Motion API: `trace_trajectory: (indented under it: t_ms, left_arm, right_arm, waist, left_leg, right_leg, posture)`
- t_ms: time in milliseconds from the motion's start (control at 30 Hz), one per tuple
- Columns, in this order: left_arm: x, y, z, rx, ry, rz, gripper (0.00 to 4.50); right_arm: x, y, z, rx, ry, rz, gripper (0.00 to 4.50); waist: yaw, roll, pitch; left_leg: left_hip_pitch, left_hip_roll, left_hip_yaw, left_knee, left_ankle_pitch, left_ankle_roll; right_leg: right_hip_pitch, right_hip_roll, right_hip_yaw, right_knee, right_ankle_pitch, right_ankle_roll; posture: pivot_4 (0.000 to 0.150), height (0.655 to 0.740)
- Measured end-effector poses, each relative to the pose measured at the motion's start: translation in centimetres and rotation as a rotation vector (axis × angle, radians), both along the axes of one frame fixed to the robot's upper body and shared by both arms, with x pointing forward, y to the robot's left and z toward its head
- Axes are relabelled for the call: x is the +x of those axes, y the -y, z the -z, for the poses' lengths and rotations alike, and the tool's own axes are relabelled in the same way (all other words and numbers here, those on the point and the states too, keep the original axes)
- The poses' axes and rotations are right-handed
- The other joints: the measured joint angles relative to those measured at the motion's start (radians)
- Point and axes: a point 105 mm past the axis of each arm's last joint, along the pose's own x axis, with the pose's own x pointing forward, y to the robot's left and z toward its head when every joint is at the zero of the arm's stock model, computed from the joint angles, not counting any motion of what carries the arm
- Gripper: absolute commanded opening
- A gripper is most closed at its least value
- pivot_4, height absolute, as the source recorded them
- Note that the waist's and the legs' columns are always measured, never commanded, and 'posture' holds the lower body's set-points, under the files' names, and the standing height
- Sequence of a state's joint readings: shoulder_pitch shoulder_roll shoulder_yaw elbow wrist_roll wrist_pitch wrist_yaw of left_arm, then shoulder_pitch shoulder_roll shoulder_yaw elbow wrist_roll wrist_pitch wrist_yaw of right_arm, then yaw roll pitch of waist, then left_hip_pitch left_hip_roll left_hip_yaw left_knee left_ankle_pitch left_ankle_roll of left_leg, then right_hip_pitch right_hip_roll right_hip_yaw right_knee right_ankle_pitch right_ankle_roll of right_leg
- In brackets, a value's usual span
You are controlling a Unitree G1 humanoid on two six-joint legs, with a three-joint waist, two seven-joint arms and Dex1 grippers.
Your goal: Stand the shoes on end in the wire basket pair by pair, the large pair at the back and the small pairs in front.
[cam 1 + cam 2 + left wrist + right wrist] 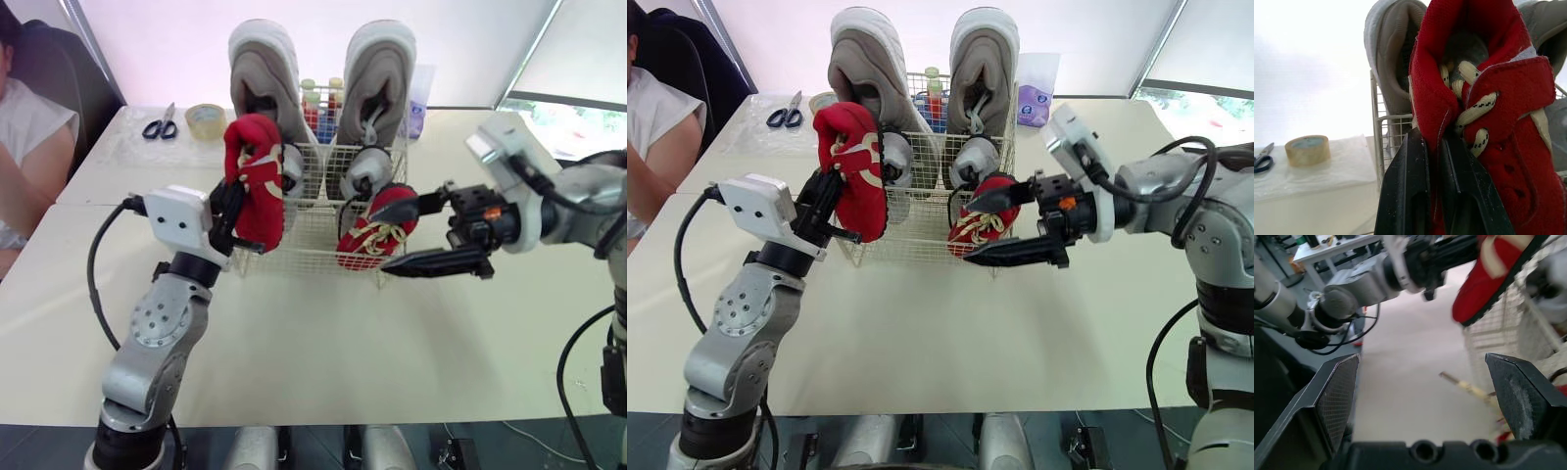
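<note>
A white wire basket (313, 253) stands mid-table. Two large grey shoes (266, 73) (380, 70) stand on end at its back, with two small grey shoes (291, 168) (364, 168) in front of them. My left gripper (230, 211) is shut on the edge of a small red shoe (257, 181), holding it upright at the basket's front left corner; the left wrist view shows both fingers (1405, 196) clamping its opening. A second red shoe (380, 228) leans in the front right of the basket. My right gripper (390, 241) is open beside it, one finger above and one below.
Scissors (160, 125) and a tape roll (206, 119) lie on a plastic sheet at the back left. Small bottles (319, 98) and a pouch (1036, 98) stand behind the basket. A seated person (29, 147) is at the table's left end.
</note>
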State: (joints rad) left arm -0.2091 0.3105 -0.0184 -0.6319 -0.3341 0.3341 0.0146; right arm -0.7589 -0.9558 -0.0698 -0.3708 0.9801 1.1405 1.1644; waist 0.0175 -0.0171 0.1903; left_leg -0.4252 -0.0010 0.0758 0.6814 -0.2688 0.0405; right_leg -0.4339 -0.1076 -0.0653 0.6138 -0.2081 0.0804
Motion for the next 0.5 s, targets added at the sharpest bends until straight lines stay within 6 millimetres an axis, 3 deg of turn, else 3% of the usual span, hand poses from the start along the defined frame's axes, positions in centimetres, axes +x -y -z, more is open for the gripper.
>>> trace_trajectory:
  t_ms: [267,500]
  left_arm:
    - [0.5,0.2,-1.0,-0.015,0.02,0.0,0.12]
    - [0.6,0.6,-1.2,-0.014,0.034,0.0,0.12]
  right_arm:
    - [-0.9,1.4,2.2,-0.002,-0.129,0.087,4.5]
    - [-0.8,1.2,1.8,0.023,-0.117,0.1,4.5]
  waist:
    - [-0.002,0.0,0.0]
    - [-0.001,0.0,0.0]
  left_leg:
    - [0.0,0.0,0.0,0.0,0.0,0.0]
    - [0.0,0.0,0.0,0.001,0.0,0.0]
  right_leg:
    - [0.0,-0.001,0.0,0.0,0.0,0.0]
    - [0.0,0.001,0.0,0.0,0.0,0.001]
  posture:
    - [0.15,0.74]
    - [0.15,0.74]
